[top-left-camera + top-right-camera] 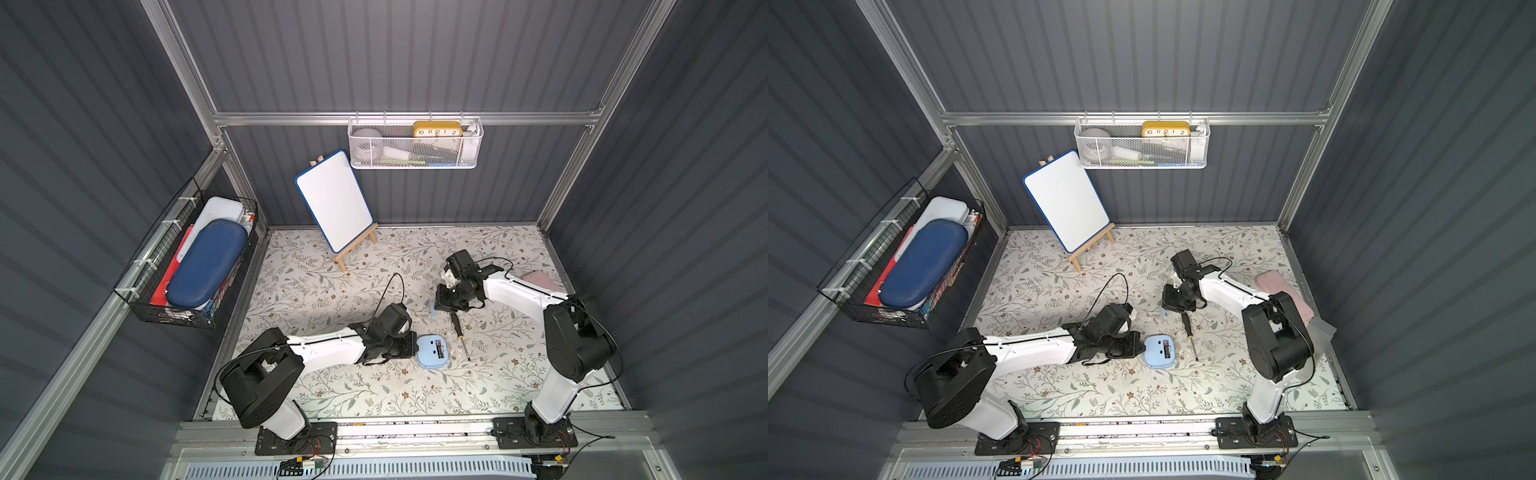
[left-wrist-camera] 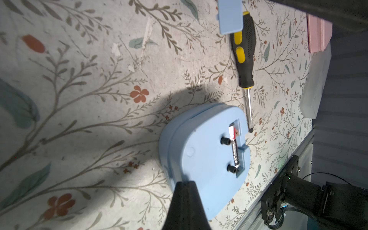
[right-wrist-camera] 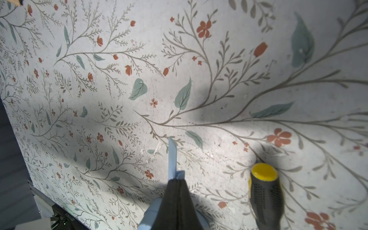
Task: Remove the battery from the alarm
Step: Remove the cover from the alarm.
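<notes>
Right claw pinching blue cover edge-on, battery part-hidden in alarm

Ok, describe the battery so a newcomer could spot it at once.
On the floral table, near its front middle, a pale-blue alarm lies back up. The battery is the short dark cylinder in its open slot, far shorter than the screwdriver beside it.
</notes>
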`<action>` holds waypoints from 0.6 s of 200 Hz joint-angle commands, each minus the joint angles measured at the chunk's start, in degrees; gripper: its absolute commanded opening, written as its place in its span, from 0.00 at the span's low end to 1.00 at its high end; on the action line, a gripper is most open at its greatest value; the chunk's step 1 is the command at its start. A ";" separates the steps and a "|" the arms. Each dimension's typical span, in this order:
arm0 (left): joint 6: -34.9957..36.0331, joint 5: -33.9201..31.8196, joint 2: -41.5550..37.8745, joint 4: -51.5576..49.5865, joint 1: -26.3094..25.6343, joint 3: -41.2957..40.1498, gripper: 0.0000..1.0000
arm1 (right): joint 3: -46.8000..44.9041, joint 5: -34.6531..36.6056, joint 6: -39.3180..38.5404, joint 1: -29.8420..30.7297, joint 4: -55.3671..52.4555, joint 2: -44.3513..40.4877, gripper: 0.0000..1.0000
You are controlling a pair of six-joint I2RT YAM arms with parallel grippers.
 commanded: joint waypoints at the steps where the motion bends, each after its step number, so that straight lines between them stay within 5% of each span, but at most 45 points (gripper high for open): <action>1: -0.03 -0.81 -0.02 -4.17 -0.18 0.57 0.00 | 0.84 -1.86 -0.98 -0.84 0.39 0.98 0.00; 120: 0.29 -1.06 0.43 -3.69 -0.23 1.02 0.00 | 0.10 -2.51 -1.43 -1.05 2.25 5.58 0.04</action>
